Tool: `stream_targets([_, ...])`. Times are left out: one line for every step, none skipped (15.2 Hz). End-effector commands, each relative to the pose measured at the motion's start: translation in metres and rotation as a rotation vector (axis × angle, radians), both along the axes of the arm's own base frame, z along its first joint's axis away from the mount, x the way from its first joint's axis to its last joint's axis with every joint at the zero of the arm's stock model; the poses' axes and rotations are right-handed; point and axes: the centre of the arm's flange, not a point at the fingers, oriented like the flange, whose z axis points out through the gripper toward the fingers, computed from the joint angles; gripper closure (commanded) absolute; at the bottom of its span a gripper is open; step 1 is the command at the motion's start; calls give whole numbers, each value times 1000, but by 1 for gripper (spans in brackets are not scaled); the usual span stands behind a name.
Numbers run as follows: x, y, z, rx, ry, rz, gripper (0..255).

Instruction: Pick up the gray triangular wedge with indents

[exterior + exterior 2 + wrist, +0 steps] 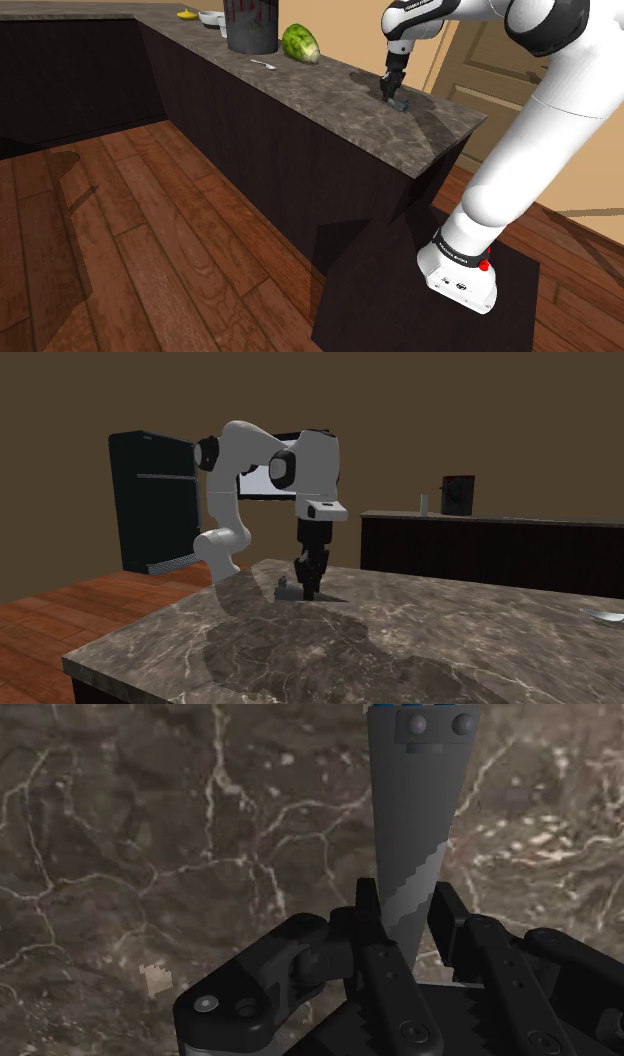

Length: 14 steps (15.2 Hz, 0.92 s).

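The gray triangular wedge (412,814) lies on the dark marble counter (150,854), with round indents at its wide end. Its narrow tip runs between my black fingers (372,909), which stand open on either side of it. In the shoulder view my gripper (393,92) points straight down at the counter's near end, with the wedge (401,104) resting on the surface just below it. In the second exterior view the wedge (285,590) shows at the foot of my gripper (308,588), low on the counter.
Farther along the counter (330,100) stand a dark pot (250,25), a green melon-like fruit (301,43), a spoon (263,64), a white bowl (210,18) and a banana (186,14). The counter's end edge is close to the gripper. A wooden floor lies below.
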Motion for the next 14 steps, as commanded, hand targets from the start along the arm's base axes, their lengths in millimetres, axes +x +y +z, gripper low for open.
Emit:
stream_targets([0,-1,10,0,0,0,255])
stream_targets([0,-1,15,0,0,0,255])
stream_targets([0,-1,21,0,0,0,255])
stream_targets([0,-1,26,0,0,0,255])
stream_targets([0,-1,31,0,0,0,255])
stream_targets([0,-1,36,0,0,0,255])
stream_targets([0,-1,42,0,0,0,255])
stream_targets([0,-1,47,0,0,0,255])
stream_targets([0,-1,52,0,0,0,255])
stream_targets([0,-1,58,0,0,0,255])
stream_targets([0,-1,63,0,0,0,255])
stream_targets([0,-1,68,0,0,0,255])
stream_targets([0,-1,69,0,0,0,255])
stream_targets([0,-1,69,0,0,0,255])
